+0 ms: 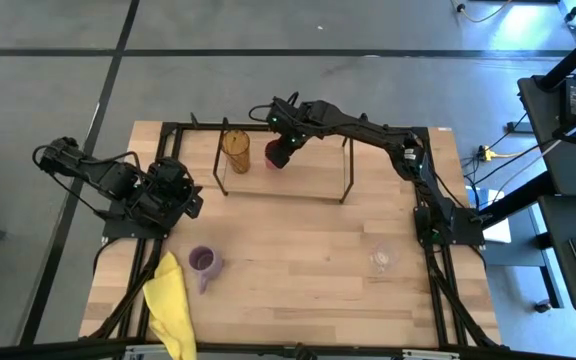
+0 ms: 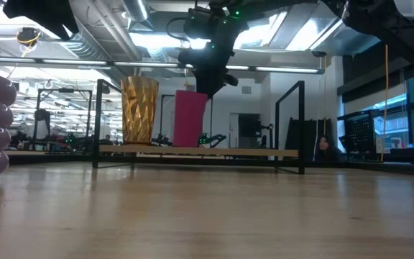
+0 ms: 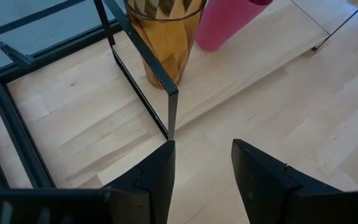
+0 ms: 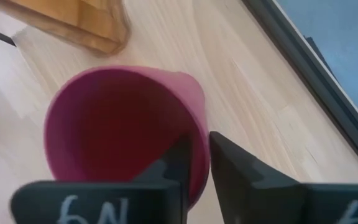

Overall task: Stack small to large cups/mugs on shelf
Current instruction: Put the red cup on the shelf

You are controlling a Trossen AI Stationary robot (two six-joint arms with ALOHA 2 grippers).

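The shelf [image 1: 313, 172] stands at the table's far side; its wooden board [image 2: 228, 152] shows in the low view. The amber tumbler [image 1: 235, 150] [image 2: 139, 109] stands upright on the board's left end. The red cup [image 1: 276, 154] [image 2: 189, 119] is upright just to its right, base on the board, with my right gripper [image 4: 194, 163] shut on its rim. The purple mug [image 1: 204, 262] and the clear glass [image 1: 381, 258] stand on the table nearer the front. My left gripper [image 3: 204, 168] waits open near the table's left edge, facing the shelf's end frame [image 3: 169, 106]. My right gripper holds the red cup by its rim [image 4: 197, 134], on the side away from the tumbler. One finger [image 4: 176, 158] is inside the cup and the other [image 4: 232, 165] outside the wall. The fingers come from above, pointing down. The cup is upright, its base at the shelf board.
A yellow cloth [image 1: 171, 305] lies at the table's near left corner beside the purple mug. A larger black frame [image 1: 438, 215] runs along the table's edges. The shelf board right of the red cup is bare wood [image 2: 264, 152].
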